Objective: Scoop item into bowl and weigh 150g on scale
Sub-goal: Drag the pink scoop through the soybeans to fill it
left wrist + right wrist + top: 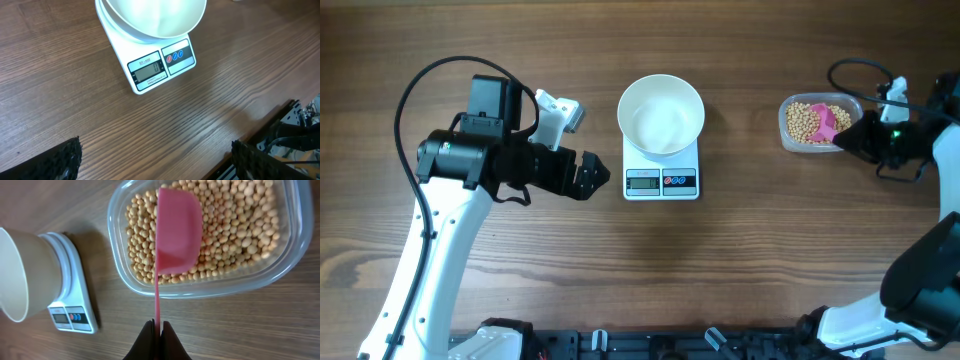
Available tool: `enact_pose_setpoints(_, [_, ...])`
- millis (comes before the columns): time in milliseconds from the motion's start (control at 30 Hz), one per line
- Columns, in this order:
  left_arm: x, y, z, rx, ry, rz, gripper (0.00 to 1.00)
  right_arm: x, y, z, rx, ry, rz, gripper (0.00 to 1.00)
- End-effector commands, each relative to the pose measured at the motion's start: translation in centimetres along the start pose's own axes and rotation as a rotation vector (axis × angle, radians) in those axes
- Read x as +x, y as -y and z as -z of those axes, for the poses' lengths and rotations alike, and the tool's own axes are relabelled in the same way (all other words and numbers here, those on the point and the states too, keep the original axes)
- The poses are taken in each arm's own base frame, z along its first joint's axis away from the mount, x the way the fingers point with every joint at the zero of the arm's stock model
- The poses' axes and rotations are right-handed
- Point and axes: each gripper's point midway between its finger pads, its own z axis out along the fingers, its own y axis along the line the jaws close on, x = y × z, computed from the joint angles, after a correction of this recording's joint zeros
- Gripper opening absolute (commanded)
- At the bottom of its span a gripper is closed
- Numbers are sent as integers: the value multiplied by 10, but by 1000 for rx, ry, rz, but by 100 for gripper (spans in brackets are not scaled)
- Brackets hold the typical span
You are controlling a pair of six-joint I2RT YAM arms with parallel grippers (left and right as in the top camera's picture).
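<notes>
The right gripper (157, 328), at the bottom centre of the right wrist view, is clenched, its two dark tips pinched on the thin handle of a pink scoop (177, 235). The handle runs straight up the frame from the jaws to the scoop's cup, which lies tipped on its side over the beans (235, 225); whether it touches them I cannot tell. The beans cover the floor of a clear plastic tub (295, 250) filling the upper right of that view; in the overhead view the tub sits at the far right of the wooden table (720, 280)

The left gripper (592, 178) is released, jaws spread wide. In the left wrist view its black ribbed fingers (65, 160) stand in the lower left and lower right corners, with only bare wood between them. Beyond them, at the upper centre of that view, the white scale (159, 65) lies flat on the table, its display and button panel facing the gripper; the digits are too small to read. The white bowl (150, 20) sits on the scale's platform. Seen from overhead, bowl and scale are at the top centre, the left gripper just beside the scale's left edge but apart from it, and the tub well apart to the right
</notes>
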Motion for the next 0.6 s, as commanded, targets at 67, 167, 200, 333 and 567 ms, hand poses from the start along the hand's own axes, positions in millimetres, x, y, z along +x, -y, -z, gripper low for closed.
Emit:
enact_pose_setpoints(67, [-2,8,5,22,20,-35,100,15,1,-22,-120,-52,-85,4])
enact_pose_setpoints(167, [-2,8,5,22,20,-35,100,14,-4,-21,-149,-45,-85,4])
enact_pose_setpoints(200, [-2,8,5,22,20,-35,100,13,-5,-21,-156,-44,-84,4])
enact_pose_setpoints(333, [-2,8,5,22,20,-35,100,13,-5,-21,-155,-44,-98,4])
enact_pose_setpoints(567, [-2,8,5,22,20,-35,100,8,-15,-15,-243,-19,-122,4])
